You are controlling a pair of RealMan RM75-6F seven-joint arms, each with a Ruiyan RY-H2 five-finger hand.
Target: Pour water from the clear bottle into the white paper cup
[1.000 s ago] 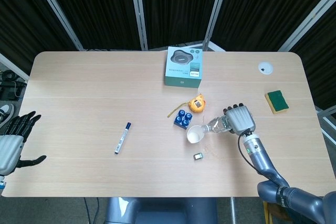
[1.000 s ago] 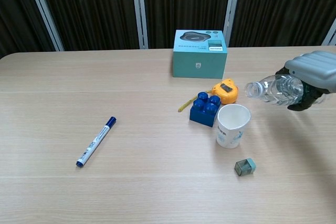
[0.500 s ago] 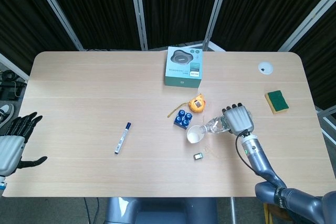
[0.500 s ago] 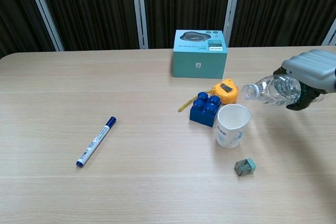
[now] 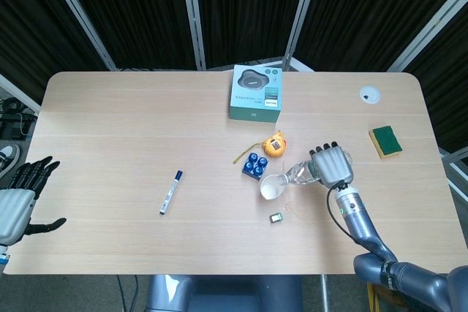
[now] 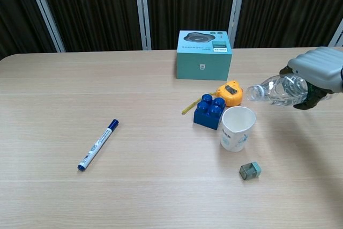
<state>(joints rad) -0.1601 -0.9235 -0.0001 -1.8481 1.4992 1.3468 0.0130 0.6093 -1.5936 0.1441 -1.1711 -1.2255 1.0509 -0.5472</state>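
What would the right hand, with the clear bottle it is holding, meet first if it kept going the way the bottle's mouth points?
Probably the blue brick; the mouth of the clear bottle in the right hand seems to pass above the white paper cup.

A robot test lab or recording booth is being shown, not a home. The space is being closed off by dark curtains (image 5: 241, 5) hung between slanted metal frame bars (image 5: 192, 12), as in a purpose-built enclosure. A plain light wooden table (image 5: 131, 122) is being used as the work surface, and unrelated odds and ends are being laid out on it like test props: a teal product box (image 6: 204, 54), a blue toy brick (image 6: 209, 110), a marker pen (image 6: 98, 144), a sponge (image 5: 385, 141).
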